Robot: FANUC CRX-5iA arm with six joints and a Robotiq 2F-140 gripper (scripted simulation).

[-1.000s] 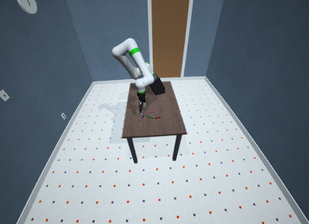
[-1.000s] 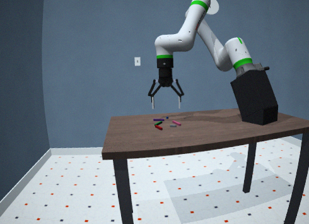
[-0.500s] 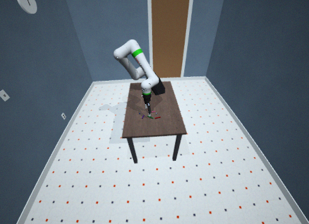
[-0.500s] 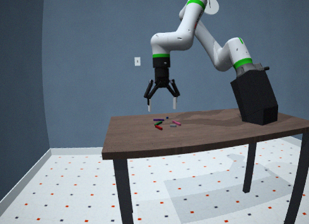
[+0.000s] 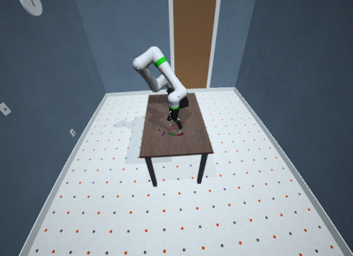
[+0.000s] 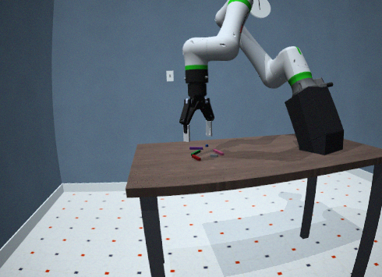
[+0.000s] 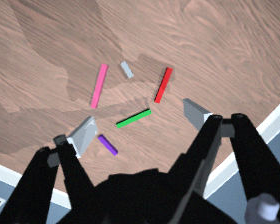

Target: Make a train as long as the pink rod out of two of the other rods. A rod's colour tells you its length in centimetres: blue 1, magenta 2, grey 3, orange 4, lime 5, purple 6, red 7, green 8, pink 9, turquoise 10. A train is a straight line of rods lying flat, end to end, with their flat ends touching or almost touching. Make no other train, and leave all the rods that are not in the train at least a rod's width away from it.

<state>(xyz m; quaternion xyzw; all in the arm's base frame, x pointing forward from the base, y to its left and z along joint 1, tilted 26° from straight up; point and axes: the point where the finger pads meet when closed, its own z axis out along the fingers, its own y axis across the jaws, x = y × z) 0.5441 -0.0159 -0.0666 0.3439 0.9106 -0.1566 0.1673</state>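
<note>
My gripper (image 5: 175,128) (image 6: 198,136) (image 7: 138,115) is open and empty above the rods. The pink rod (image 6: 218,151) (image 7: 99,86) lies flat. The grey rod (image 6: 213,155) (image 7: 127,69) lies between it and the red rod (image 5: 180,134) (image 6: 196,158) (image 7: 163,85), apart from both. The green rod (image 5: 171,134) (image 7: 134,118) lies apart at an angle, below the fingers' gap in the wrist view. The purple rod (image 5: 163,133) (image 6: 196,148) (image 7: 108,145) is near the left finger there. The blue rod (image 5: 159,130) (image 6: 206,145) is out of sight in the wrist view. No rods touch.
The wooden table (image 5: 155,146) (image 6: 164,177) bears all the rods. The arm's black base (image 6: 316,118) stands at the table's far end, away from the rods. The arm's shadow falls across part of the table top.
</note>
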